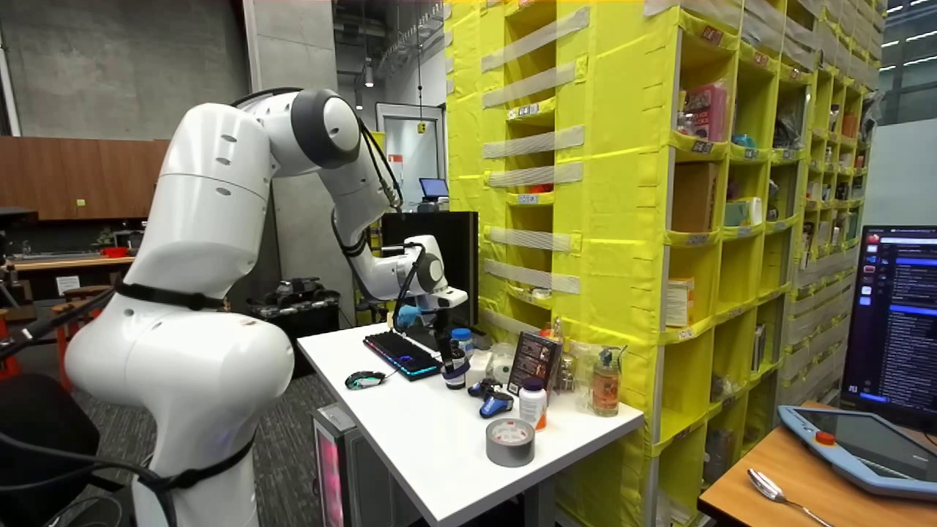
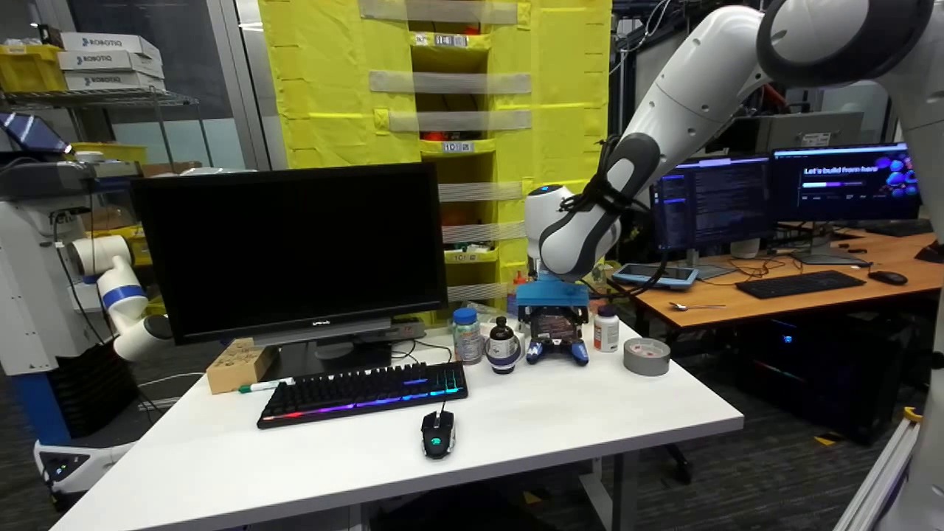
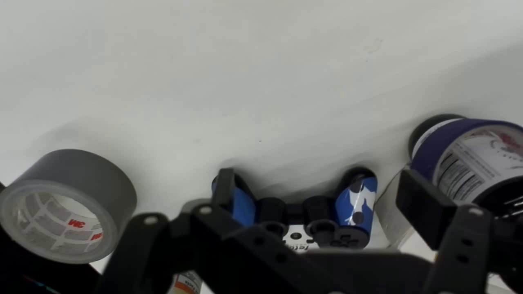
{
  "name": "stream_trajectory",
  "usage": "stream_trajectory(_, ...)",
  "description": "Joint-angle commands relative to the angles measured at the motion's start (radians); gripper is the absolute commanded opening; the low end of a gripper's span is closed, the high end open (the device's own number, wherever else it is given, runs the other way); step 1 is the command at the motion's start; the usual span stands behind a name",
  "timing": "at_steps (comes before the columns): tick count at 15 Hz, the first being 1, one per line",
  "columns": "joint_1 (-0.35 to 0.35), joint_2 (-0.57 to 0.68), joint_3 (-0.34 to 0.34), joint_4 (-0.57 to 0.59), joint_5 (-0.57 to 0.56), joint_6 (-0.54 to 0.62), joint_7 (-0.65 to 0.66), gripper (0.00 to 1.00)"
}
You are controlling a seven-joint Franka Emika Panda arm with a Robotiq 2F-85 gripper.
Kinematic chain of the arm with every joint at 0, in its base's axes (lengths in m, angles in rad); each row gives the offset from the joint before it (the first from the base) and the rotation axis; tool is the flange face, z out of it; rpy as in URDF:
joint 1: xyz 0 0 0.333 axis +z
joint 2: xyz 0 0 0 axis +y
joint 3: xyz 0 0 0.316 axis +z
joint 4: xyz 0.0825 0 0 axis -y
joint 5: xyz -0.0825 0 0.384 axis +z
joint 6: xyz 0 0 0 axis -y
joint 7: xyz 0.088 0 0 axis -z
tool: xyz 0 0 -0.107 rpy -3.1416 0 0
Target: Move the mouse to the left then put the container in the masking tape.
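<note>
the mouse (image 2: 438, 436) lies on the tabletop (image 2: 531, 413) well apart from the game controller (image 3: 295, 214), on the opposite side of it from the tape (image 2: 647, 361); the container (image 1: 533, 407) stands upright just beside the game controller, and the tape lies flat near it, hole up. the pincer (image 3: 325, 200) is spread wide near the game controller, nothing held between its pads; it hangs about a hand's width above the tabletop. the mouse looks like a light, hard plastic shell, so a low grip across its flanks or a gentle shove should shift it left; being corded, it may tug back. the container, purple-capped and white with an orange patch, is probably stiff, light and a touch slippery: best taken squarely, high on the body just under the cap, leaving its lower part bare to enter the hole, which seems only slightly roomier. the tape looks dense, though a clipped rim could nudge it.
</note>
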Motion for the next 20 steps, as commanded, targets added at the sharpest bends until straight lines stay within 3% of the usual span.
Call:
stream_trajectory(1,-0.015,-0.018,-0.021,-0.019,-0.025,-0.029,0.076,1.00)
stream_trajectory(5,-0.048,-0.016,-0.038,-0.037,-0.013,-0.029,0.134,1.00)
stream_trajectory(8,-0.075,-0.012,-0.043,-0.054,-0.022,0.062,0.127,1.00)
stream_trajectory(14,-0.061,-0.010,-0.146,-0.025,-0.281,0.139,0.115,1.00)
stream_trajectory(20,-0.091,-0.023,-0.173,-0.038,-0.343,0.115,0.092,1.00)
